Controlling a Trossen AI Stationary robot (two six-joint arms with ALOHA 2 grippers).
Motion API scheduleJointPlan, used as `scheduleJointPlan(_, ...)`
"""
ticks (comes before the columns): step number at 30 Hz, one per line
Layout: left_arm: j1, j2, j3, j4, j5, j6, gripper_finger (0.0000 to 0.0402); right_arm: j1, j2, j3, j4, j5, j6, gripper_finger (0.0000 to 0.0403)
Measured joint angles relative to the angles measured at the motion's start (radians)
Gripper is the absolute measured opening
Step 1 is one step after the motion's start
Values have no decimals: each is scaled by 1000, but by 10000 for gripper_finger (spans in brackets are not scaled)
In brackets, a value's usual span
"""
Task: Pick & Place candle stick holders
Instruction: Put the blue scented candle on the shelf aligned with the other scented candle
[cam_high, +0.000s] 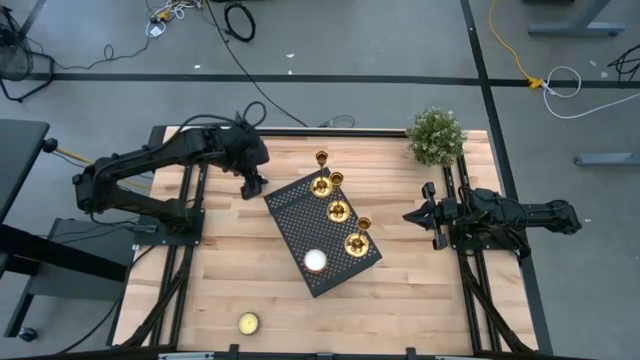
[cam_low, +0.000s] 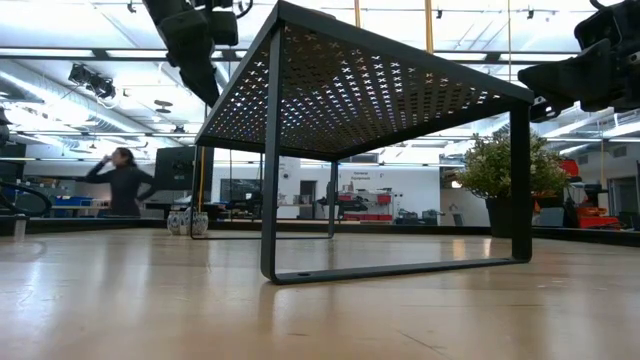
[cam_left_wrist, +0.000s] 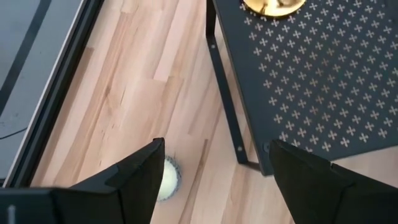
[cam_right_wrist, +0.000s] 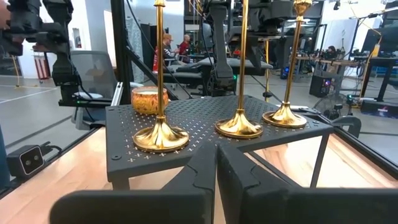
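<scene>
Three shiny gold candle stick holders (cam_high: 338, 210) stand upright on their round bases in a row on a black perforated stand (cam_high: 300, 225) at mid-table. They also show in the right wrist view (cam_right_wrist: 160, 134). My left gripper (cam_high: 255, 185) hangs open above the table by the stand's far left corner (cam_left_wrist: 261, 162). Below it a white tealight (cam_left_wrist: 168, 177) lies on the wood, partly hidden by one finger. My right gripper (cam_high: 415, 215) is shut and empty, to the right of the stand and pointing at it (cam_right_wrist: 216, 171).
A white tealight (cam_high: 316, 261) sits on the stand's near end. A yellowish tealight (cam_high: 248, 322) lies on the table near the front edge. A potted plant (cam_high: 436, 136) stands at the far right corner. A person (cam_low: 122, 183) shows in the room behind.
</scene>
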Motion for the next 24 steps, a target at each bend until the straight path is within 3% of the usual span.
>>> scheduleJointPlan(13, 24, 2, -34, 10, -22, 0, 394, 0, 0, 0, 0, 0, 0, 18)
scheduleJointPlan(24, 50, 2, -34, 8, -42, 5, 399, 0, 0, 0, 0, 0, 0, 18)
